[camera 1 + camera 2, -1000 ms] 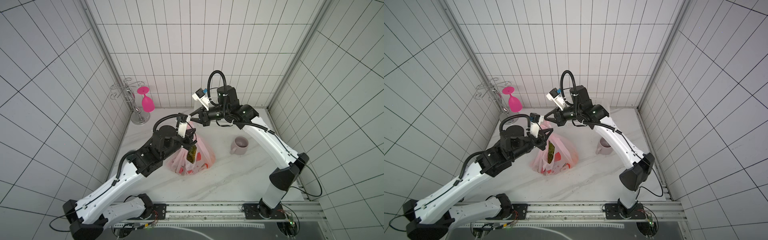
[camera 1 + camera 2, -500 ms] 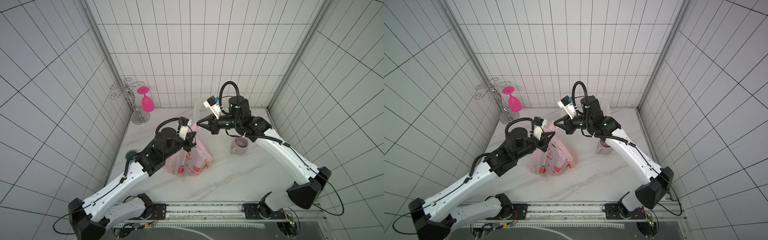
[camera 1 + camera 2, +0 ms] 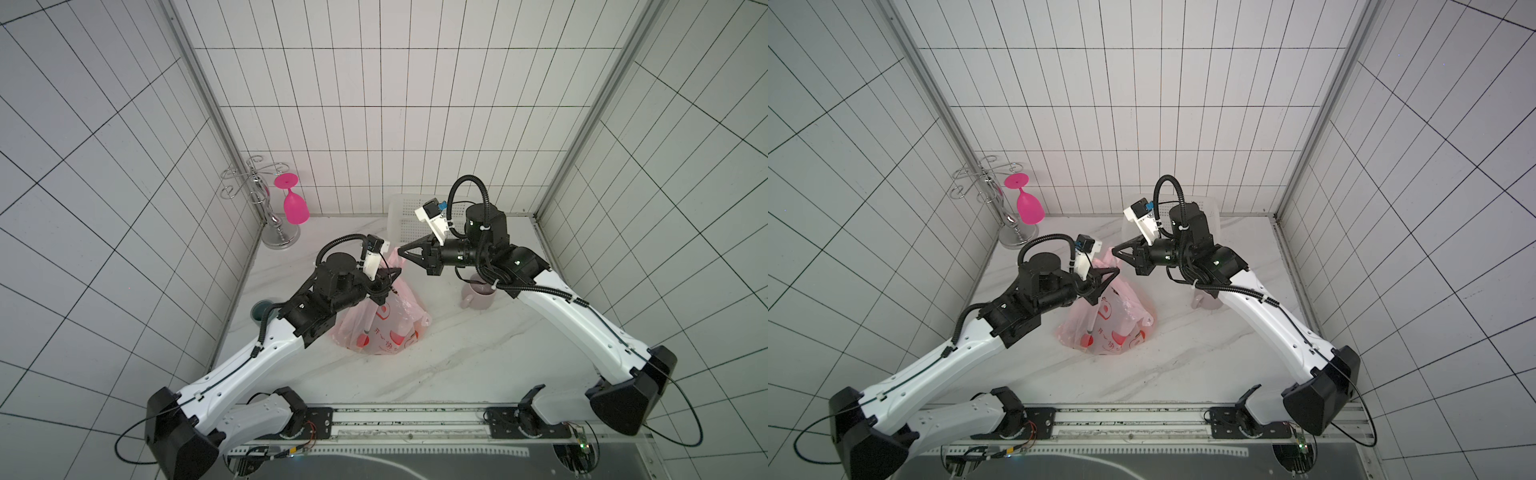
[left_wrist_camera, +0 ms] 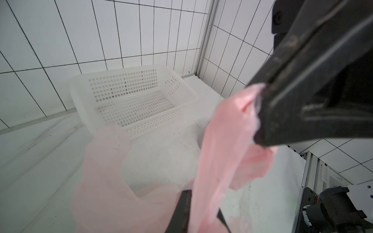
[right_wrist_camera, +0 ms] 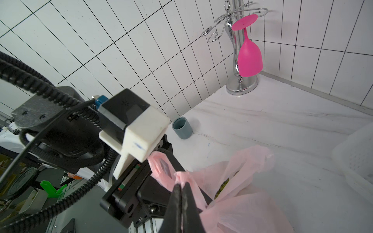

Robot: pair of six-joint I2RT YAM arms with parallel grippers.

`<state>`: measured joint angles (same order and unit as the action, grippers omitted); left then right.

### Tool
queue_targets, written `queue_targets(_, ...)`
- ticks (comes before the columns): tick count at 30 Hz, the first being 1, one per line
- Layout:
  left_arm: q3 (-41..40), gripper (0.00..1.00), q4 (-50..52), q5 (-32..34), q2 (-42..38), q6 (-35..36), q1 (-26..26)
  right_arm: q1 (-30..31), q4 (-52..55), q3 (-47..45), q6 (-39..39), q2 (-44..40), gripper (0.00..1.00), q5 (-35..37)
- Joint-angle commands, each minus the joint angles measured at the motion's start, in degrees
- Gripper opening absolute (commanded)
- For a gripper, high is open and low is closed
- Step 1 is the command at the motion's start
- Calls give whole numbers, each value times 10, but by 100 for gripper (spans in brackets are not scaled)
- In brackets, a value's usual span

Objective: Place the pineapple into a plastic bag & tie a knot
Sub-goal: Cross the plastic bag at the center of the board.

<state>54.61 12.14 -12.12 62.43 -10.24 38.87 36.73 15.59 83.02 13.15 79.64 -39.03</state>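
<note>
Right wrist view: the right gripper (image 5: 181, 184) pinches a handle of the plastic bag (image 5: 242, 205) sitting on the counter (image 5: 282, 125) between the arms, while the left gripper (image 4: 201, 203) gapes slightly around a strip of it.

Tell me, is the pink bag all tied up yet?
Not yet. The plastic bag sits bulging on the table, so filling looks done. The right claw pinches one handle strip; the left claw is beside it. No knot shows, so tying is left.
</note>
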Motion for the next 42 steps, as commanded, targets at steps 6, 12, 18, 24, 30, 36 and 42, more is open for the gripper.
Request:
queue_targets(6,-23,18,-12,-10,-6,-6,-4,-1,-54,-18,21,-10,0,-1)
queue_targets(12,-24,15,-4,-4,7,-8,-13,3,-79,-28,48,-26,0,-13)
queue_targets(18,-22,0,-4,44,6,-36,-32,36,-113,-92,83,-74,0,9)
queue_targets(24,-40,0,-23,71,-19,-53,-44,66,-185,-219,140,-132,0,16)
queue_targets(30,-46,0,-34,44,-37,-54,-45,94,-243,-322,164,-110,0,-7)
queue_targets(36,-39,0,-27,-2,-34,-54,-45,101,-254,-326,137,-23,0,-9)
queue_targets(42,-22,0,18,-33,-35,-44,-45,100,-253,-300,117,12,0,17)
